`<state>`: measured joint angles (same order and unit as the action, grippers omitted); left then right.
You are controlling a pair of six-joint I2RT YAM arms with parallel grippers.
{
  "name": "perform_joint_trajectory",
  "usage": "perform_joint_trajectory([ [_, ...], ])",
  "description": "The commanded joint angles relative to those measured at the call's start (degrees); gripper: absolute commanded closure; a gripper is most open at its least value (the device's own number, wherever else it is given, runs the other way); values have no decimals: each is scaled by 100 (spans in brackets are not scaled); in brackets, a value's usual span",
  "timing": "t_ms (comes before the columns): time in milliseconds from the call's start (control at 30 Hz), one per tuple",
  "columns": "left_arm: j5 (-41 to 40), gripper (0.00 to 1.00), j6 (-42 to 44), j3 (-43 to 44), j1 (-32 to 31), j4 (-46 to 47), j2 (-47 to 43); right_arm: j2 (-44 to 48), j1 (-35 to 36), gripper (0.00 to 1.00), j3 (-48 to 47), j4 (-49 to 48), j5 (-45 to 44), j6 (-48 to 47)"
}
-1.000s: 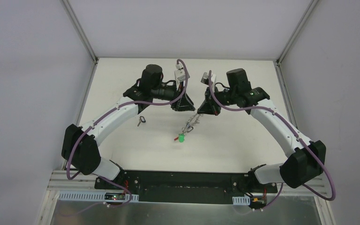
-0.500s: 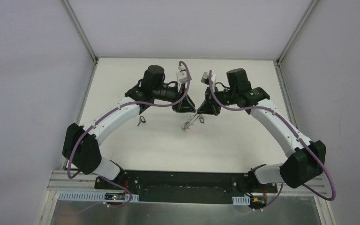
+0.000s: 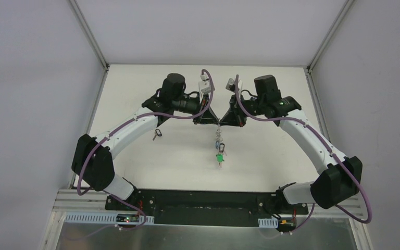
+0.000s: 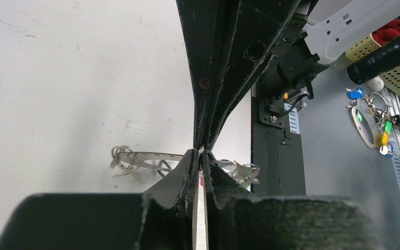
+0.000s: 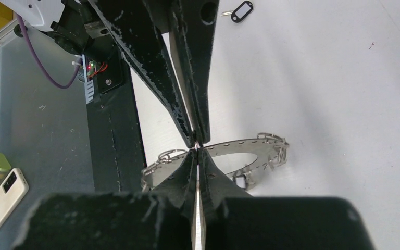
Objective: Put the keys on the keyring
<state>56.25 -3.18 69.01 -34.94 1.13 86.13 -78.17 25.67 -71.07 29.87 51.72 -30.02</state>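
Progress reads as partial from my console: the keyring [image 3: 219,141] already carries a cluster of small keys and a green tag [image 3: 219,157], so some threading is done; one key with a black tag [image 3: 157,134] lies loose on the table [image 3: 271,156], just beside the left arm's forearm and well apart from the ring, so I judge at least that one is left to go on; whether other loose keys remain I cannot see. Both tools meet tip to tip over the middle of the table, and the ring sits right at that meeting point; the right gripper [image 5: 198,154] has its fingers pressed fully together on the ring's wire, which shows as a flat metal band running out either side of its tips in its wrist view; the left gripper [image 4: 200,159] shows only a thin slit between its fingers at the same spot, and from its own camera it looks pinched on the wire too, though I would not swear how firm that hold is. As for lie, the ring's long axis runs near-to-far across the table, roughly square to the line the two grippers make; from above, the end with the green tag points toward the arm bases; whether the hoop hangs free or rests on the surface I cannot tell.
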Motion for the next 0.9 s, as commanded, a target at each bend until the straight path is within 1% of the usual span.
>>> perform_joint_trajectory([
  [0, 236, 98, 81, -52, -57, 168, -8, 117, -62, 100, -138, -360, 320, 150],
  [33, 257, 100, 69, -42, -57, 173, -2, 117, -78, 100, -127, -394, 339, 192],
  [167, 256, 100, -74, 16, -57, 177, -6, 113, -122, 100, -110, -511, 439, 355],
  [267, 176, 100, -335, 74, -57, 234, -22, 137, -175, 99, -29, -678, 473, 551],
  [333, 114, 100, -636, 86, -50, 371, -42, 168, -273, 90, 72, -854, 570, 727],
  [400, 109, 100, -1069, 44, -36, 679, -56, 241, -466, 78, 290, -1231, 717, 1060],
  [467, 107, 100, -1655, -106, -11, 1266, -77, 373, -708, 73, 599, -1795, 923, 1600],
  [500, 111, 100, -1983, -209, 10, 1643, -74, 419, -825, 72, 728, -2078, 1024, 1835],
  [567, 115, 100, -2651, -371, 43, 2380, -41, 478, -1029, 71, 951, -2542, 1264, 2249],
  [633, 82, 100, -3201, -460, 44, 2836, 9, 520, -1136, 70, 1145, -2921, 1479, 2567],
  [700, 65, 100, -3448, -495, 48, 3103, 54, 539, -1174, 69, 1264, -3234, 1639, 2748],
  [800, 34, 100, -3662, -554, 49, 3378, 103, 542, -1186, 69, 1350, -3427, 1773, 2861],
  [833, 35, 100, -3747, -594, 49, 3505, 120, 536, -1187, 69, 1369, -3500, 1785, 2888],
  [867, 26, 100, -3819, -625, 49, 3603, 137, 527, -1186, 72, 1387, -3545, 1827, 2906],
])
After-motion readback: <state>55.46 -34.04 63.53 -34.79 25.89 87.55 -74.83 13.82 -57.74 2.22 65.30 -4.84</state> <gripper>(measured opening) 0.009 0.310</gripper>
